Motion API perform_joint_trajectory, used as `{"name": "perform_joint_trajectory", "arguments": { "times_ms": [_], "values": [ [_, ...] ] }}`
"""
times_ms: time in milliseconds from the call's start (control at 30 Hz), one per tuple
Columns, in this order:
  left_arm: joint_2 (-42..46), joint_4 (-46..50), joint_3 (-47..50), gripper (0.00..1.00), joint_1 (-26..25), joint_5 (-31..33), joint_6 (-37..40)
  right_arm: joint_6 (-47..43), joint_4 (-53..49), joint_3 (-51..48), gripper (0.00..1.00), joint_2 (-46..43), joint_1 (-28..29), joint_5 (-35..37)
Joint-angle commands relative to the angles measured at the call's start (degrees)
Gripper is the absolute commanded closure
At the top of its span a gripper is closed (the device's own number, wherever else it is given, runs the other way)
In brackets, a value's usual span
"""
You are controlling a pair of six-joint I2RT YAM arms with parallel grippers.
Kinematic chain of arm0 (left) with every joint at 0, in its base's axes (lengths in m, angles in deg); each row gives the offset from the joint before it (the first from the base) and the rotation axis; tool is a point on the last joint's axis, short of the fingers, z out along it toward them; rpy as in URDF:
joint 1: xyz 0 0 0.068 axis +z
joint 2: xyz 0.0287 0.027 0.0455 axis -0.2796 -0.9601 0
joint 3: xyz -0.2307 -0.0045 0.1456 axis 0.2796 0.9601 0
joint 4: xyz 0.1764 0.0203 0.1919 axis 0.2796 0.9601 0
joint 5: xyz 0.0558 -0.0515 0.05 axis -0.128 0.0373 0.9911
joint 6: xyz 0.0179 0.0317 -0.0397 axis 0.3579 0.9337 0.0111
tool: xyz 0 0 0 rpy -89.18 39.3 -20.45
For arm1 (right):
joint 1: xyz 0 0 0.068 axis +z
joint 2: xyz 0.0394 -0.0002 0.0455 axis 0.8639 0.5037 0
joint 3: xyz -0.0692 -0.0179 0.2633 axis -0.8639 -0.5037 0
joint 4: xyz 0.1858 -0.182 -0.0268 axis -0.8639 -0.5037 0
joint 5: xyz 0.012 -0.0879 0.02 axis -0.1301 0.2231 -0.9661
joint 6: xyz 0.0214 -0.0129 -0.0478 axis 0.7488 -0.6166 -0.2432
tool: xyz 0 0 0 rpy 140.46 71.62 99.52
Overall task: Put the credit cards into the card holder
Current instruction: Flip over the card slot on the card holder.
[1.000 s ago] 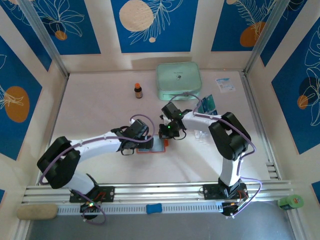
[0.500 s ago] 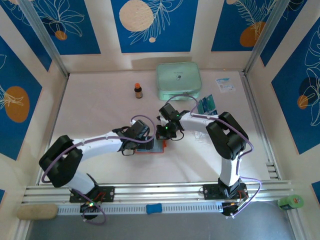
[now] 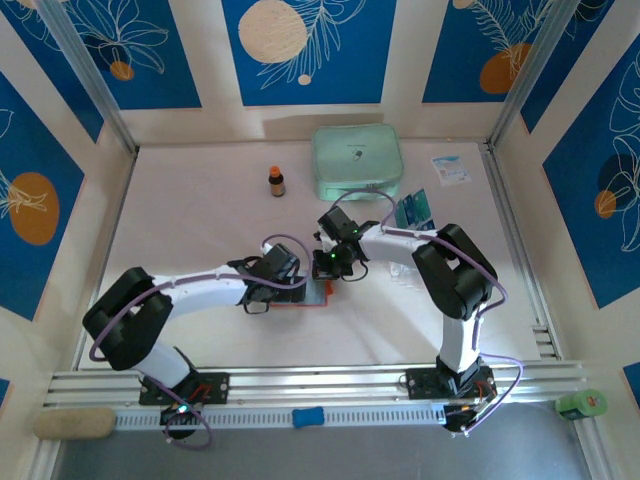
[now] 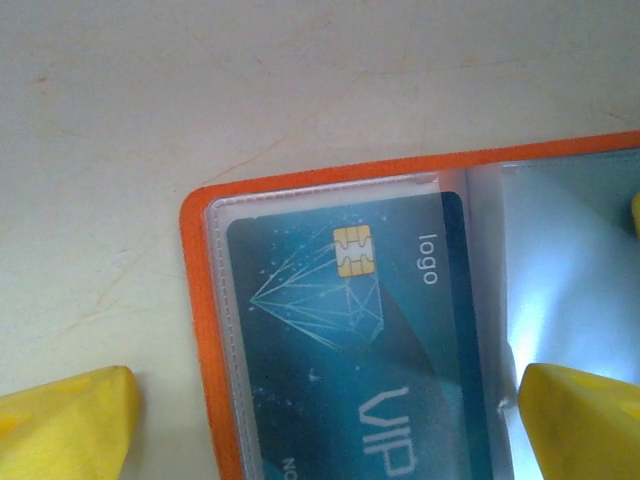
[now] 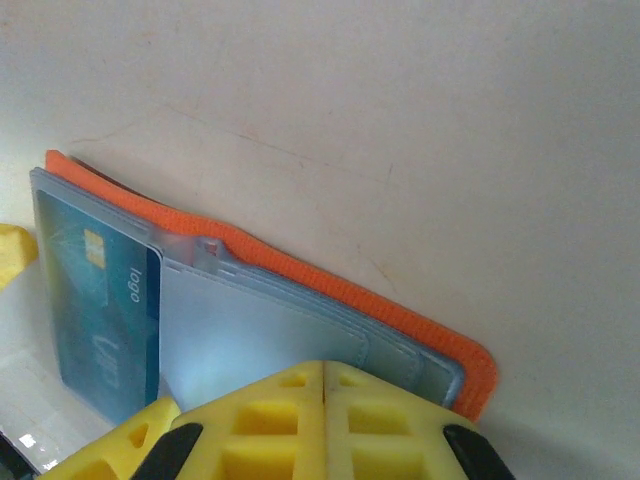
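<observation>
top view: the left arm rises from its base at the near left, folds at a raised elbow by the left edge, and runs its forearm low and rightward to mid-table. the left gripper (image 3: 291,288) sits at the left end of the card holder (image 3: 312,298), which lies open and flat on the table (image 3: 190,220). the right arm stands up from its base at the near right, bends at a high elbow and reaches leftward, wrist tipped down, so the right gripper (image 3: 328,268) hangs over the holder's far edge. the two grippers are close together. the loose credit cards (image 3: 415,210) lie well apart to the right, near the green case (image 3: 357,160). a small bottle (image 3: 277,181) stands left of the case and a paper slip (image 3: 450,168) lies to its right.

left wrist view: the camera looks straight down on the card holder (image 4: 200,330). the left gripper (image 4: 320,430) is spread wide, one yellow fingertip (image 4: 60,425) on bare table outside the orange edge, the other over the middle fold. between them a sleeved card (image 4: 350,340) lies inside a clear sleeve (image 4: 570,260).

right wrist view: the right gripper (image 5: 325,420) has its fingertips pressed together at the edge of the clear pages, most likely pinching a thin page. the card holder (image 5: 300,265) lies beyond, the sleeved card (image 5: 100,300) at its left.
</observation>
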Motion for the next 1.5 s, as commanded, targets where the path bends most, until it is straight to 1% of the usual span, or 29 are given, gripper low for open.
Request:
{"name": "perform_joint_trajectory", "arguments": {
  "times_ms": [0,233,667,967,1167,1267,1367,1467],
  "values": [
    [-1.07,-0.40,1.34,0.06,-0.59,0.24,-0.05,1.56,-1.53,0.05,0.99,-3.60,-0.42,0.15],
    [-1.07,-0.97,1.62,0.08,-0.66,0.05,-0.07,4.01,0.04,-2.12,0.89,-4.96,-0.40,0.09],
    [-0.66,-0.92,2.02,0.09,-0.74,0.05,-0.13,6.45,2.62,-4.35,0.73,-2.57,-0.16,-0.68],
    [-0.50,-0.92,2.31,0.09,-0.71,0.05,-0.22,5.88,3.31,-2.22,0.74,-0.39,-0.24,-3.86],
    [-0.23,-0.98,2.23,0.08,-0.72,0.05,-0.23,5.75,3.35,-1.31,0.83,-0.24,-0.24,-5.17],
    [0.17,-0.74,2.14,0.08,-0.66,0.05,-0.26,5.91,3.57,-1.23,0.84,-0.69,-0.24,-5.91],
    [0.85,-0.27,1.72,0.08,-0.65,0.11,-0.17,6.27,3.75,-1.21,0.83,-1.38,-0.33,-6.90],
    [2.41,0.85,0.79,0.07,-0.68,0.70,0.16,6.95,4.18,-1.30,0.76,-2.48,-0.31,-8.15]
  ]
}}
